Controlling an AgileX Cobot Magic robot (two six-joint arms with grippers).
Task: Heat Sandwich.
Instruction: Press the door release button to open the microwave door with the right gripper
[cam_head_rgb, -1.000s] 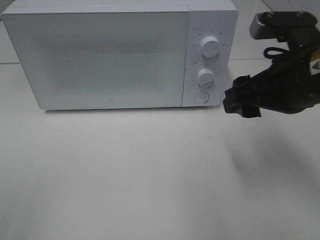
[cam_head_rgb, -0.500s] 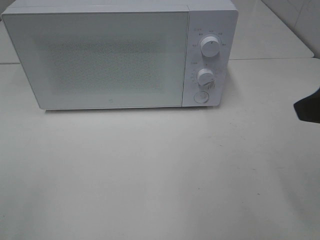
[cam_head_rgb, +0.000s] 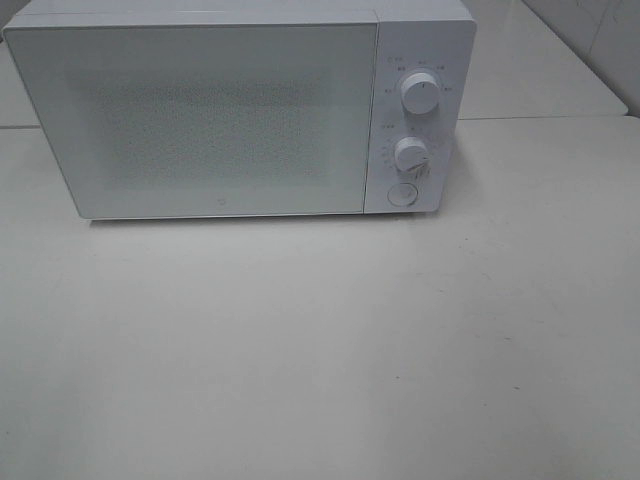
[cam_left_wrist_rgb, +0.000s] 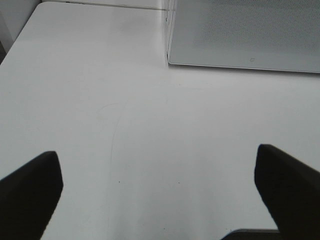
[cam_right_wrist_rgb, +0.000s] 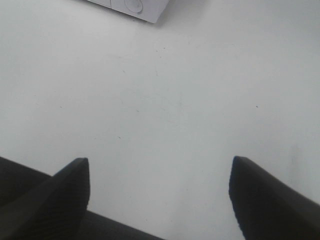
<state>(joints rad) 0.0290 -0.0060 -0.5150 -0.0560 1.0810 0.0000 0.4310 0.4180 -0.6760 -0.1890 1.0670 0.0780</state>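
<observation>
The left gripper (cam_left_wrist_rgb: 156, 160) shows in its wrist view as two dark fingers spread wide, with only the bare white table (cam_left_wrist_rgb: 100, 110) between them. It holds nothing.

In the high view neither arm appears. A boxy white microwave (cam_head_rgb: 240, 110) fills the area from 10 to 1 o'clock, its long axis running 9 to 3. Its wide frosted door (cam_head_rgb: 200, 120) is closed flat against the body. To the right of the door, at about 1 o'clock, is the control strip. It carries a white upper knob (cam_head_rgb: 421, 93), a white lower knob (cam_head_rgb: 411, 154) just beneath it, and a round button (cam_head_rgb: 402, 194) at the foot. The pale tabletop from 3 round to 9 o'clock carries no object in this view.

The right gripper (cam_right_wrist_rgb: 158, 162) is likewise wide open and empty over the table. Its camera catches only the microwave's lower control corner (cam_right_wrist_rgb: 132, 6).

The sandwich appears in none of the three views. The frosted door hides the cavity, so whether it lies inside cannot be told, and its direction from either gripper cannot be fixed.

As a judgement, the oven is the only landmark for the next move. The left arm faces the door's outer lower corner (cam_left_wrist_rgb: 172, 60), while the right arm faces the controls and is probably the nearer one to the button and knobs.
</observation>
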